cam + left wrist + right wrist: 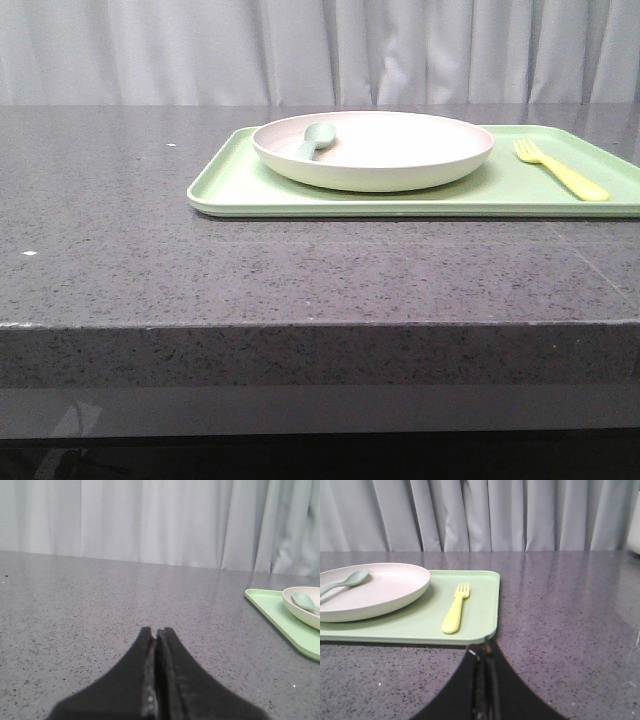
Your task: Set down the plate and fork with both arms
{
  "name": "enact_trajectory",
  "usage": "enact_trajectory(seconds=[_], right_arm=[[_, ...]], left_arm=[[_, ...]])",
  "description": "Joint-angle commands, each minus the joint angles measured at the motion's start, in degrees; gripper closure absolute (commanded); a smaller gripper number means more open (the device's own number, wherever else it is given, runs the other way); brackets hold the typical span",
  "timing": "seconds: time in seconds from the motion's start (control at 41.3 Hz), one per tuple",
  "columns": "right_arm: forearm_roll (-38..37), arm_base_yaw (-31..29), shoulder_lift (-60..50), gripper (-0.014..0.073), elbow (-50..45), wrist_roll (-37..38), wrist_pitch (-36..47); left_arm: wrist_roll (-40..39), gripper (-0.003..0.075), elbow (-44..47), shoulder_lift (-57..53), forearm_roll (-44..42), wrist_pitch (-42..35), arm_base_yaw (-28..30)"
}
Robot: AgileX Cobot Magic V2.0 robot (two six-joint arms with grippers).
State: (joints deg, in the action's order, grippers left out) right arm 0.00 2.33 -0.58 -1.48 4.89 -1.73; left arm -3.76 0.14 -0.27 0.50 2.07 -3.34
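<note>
The plate [380,150] sits on a light-green tray [230,180] that lies on the dark speckled tabletop [300,270]. A pale grey-green spoon [316,138] rests inside the plate, on its left part, with the handle lying inside the rim. The fork [560,170] lies flat on the tray just beside the plate, on its right side, not touching it, with the tines pointing away from the robot.

The left claw [156,632] is closed and holds nothing; it hangs over bare tabletop, left of the tray. The right claw [485,647] is also closed and empty, near the tray's front right corner, apart from the fork.
</note>
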Motion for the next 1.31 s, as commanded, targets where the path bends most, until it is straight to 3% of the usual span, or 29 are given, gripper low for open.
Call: enact_trajectory(seconds=[0.0, 1.284], right_arm=[[-0.9, -0.4, -1.0, 0.0662, 0.2, 0.4, 5.5], [-0.7, -1.9, -1.0, 0.0662, 0.2, 0.4, 4.4]], left_arm=[[0.1, 0.0741, 0.6, -1.2, 0.0, -5.2, -0.4], [0.1, 0.0741, 0.6, -1.2, 0.0, -5.2, -0.4]])
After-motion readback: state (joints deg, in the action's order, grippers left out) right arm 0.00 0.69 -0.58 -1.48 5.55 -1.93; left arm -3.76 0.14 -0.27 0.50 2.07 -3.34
